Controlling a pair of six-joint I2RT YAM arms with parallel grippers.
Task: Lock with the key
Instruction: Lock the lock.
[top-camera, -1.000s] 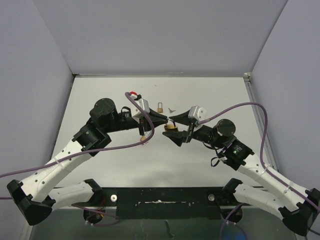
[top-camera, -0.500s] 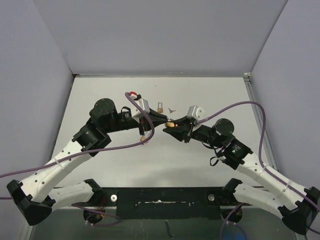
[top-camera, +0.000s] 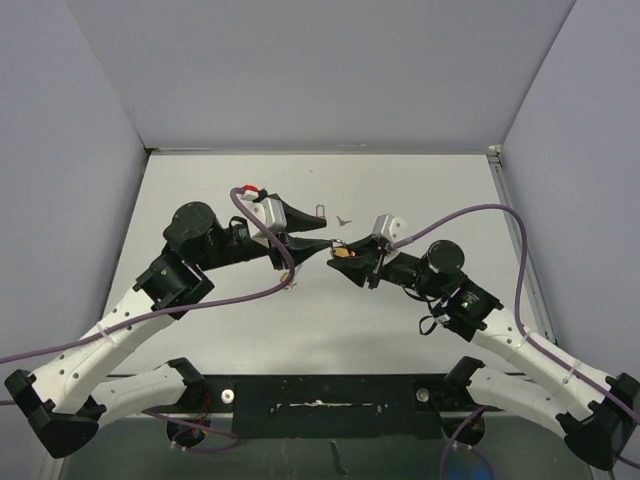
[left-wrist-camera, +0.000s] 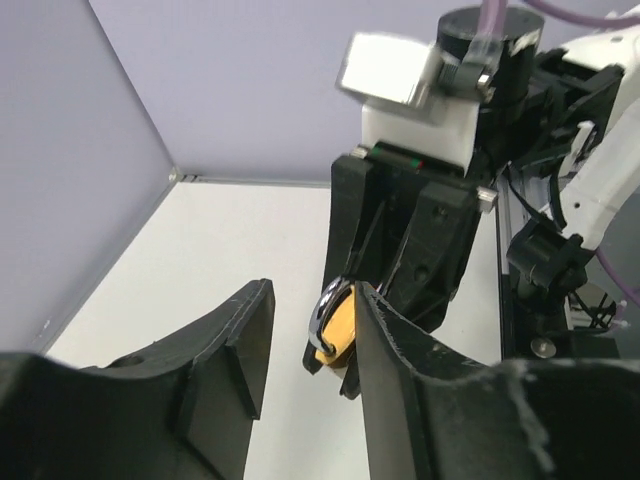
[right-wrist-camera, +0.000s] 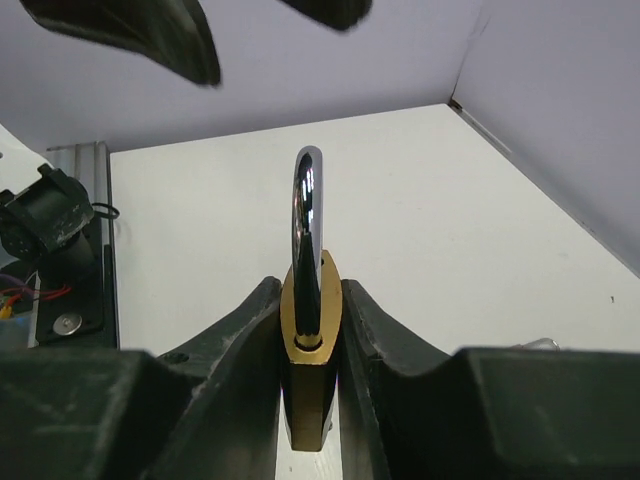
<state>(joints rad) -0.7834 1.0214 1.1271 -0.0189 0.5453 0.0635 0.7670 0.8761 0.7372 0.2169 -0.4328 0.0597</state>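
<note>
Your right pincer (top-camera: 347, 256) clamps the brass padlock (right-wrist-camera: 309, 390) by its body (shackle sticking out); your left pincer (left-wrist-camera: 308, 300) faces it close by, partly open and empty

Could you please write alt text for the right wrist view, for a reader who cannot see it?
A brass padlock stands clamped in the right gripper, seen edge-on, its silver shackle pointing up. Beyond it lies a white table, with the dark fingers of the left gripper at the top edge.
</note>
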